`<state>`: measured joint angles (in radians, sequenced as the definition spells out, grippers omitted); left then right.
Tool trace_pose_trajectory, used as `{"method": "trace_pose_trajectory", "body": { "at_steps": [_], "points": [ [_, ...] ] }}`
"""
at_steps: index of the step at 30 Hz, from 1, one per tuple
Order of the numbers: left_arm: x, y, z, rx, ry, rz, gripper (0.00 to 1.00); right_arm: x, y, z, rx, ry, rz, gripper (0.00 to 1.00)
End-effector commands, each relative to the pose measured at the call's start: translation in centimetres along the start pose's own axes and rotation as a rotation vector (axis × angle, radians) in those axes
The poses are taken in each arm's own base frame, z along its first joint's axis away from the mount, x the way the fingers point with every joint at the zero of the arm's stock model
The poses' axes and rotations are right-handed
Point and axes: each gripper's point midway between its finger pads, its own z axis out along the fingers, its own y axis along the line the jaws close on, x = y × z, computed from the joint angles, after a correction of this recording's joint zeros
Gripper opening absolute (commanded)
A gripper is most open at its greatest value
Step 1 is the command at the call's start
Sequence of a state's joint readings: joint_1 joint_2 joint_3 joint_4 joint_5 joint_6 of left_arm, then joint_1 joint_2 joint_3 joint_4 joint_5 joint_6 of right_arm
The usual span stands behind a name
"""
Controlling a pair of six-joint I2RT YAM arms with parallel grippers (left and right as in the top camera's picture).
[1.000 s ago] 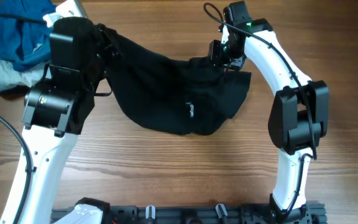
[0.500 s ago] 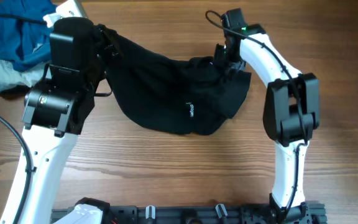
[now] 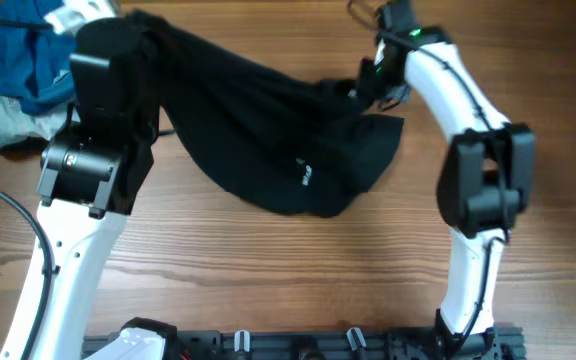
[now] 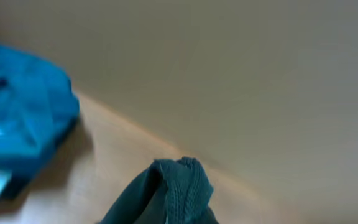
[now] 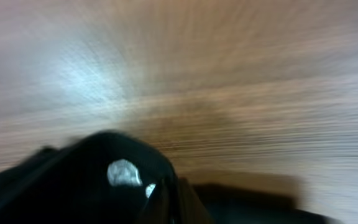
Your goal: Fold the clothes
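My left claw (image 3: 150, 42), upper left, and right claw (image 3: 370, 88), upper right, each pinch one end of the black shirt (image 3: 268, 140), its long axis strung left-to-right between them, middle sagging onto the tabletop (image 3: 268, 270)

A bunched dark soft-fabric garment (image 4: 176, 191) is sticking up at the bottom edge, near a crumpled bright blue cloth (image 4: 18, 121) lying left

Both arms stretched forward; left hand (image 3: 140, 36) and right hand (image 3: 370, 86) clamped tight on clothes (image 3: 268, 130).
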<state>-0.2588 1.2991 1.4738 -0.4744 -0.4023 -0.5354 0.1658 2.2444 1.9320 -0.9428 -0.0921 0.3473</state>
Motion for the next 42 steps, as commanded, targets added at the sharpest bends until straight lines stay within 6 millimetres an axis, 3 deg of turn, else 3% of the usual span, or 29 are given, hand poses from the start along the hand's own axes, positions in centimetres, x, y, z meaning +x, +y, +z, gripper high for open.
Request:
{"method": "trace_pose_trajectory", "body": {
  "at_steps": [1, 3, 7, 11, 19, 23, 27, 30, 33, 35, 42],
  "points": [
    [-5.2, 1.7, -0.6, -0.102, -0.214, -0.055, 0.04, -6.4, -0.1, -15.4, -0.071, -0.33, -0.088, 0.04],
    [-5.8, 1.6, -0.6, -0.083, -0.232, -0.07, 0.04, -7.1, -1.3, -21.5, -0.067, -0.436, -0.114, 0.04],
    [-4.7, 0.5, -0.3, -0.018, -0.166, -0.035, 0.04, -6.3, -3.2, -30.3, -0.054, -0.593, -0.126, 0.04],
    [-2.4, -0.1, -0.1, 0.032, -0.06, -0.005, 0.04, -4.9, -4.0, -33.4, -0.04, -0.634, -0.133, 0.04],
    [4.6, 1.0, -0.8, 0.045, 0.259, 0.074, 0.04, -3.6, -4.5, -31.5, -0.028, -0.542, -0.121, 0.04],
    [7.5, 1.5, -4.1, 0.077, 0.429, 0.044, 0.04, -3.5, -4.6, -31.4, -0.026, -0.537, -0.122, 0.04],
    [8.4, 4.0, -8.9, 0.003, 0.516, -0.065, 0.04, -3.6, -4.6, -31.1, -0.026, -0.529, -0.121, 0.04],
    [8.9, 5.2, -10.4, -0.031, 0.546, -0.055, 0.04, -3.9, -4.7, -30.1, -0.024, -0.508, -0.118, 0.04],
    [10.2, 6.2, -9.2, -0.104, 0.584, -0.031, 0.04, -4.1, -4.4, -28.5, -0.048, -0.469, -0.12, 0.04],
    [12.0, 6.6, -7.1, -0.16, 0.642, -0.01, 0.04, -4.2, -4.4, -27.1, -0.055, -0.436, -0.118, 0.04],
    [22.1, 9.0, 2.4, -0.374, 0.872, 0.039, 0.04, -4.5, -4.7, -24.2, -0.048, -0.373, -0.119, 0.04]
  ]
}}
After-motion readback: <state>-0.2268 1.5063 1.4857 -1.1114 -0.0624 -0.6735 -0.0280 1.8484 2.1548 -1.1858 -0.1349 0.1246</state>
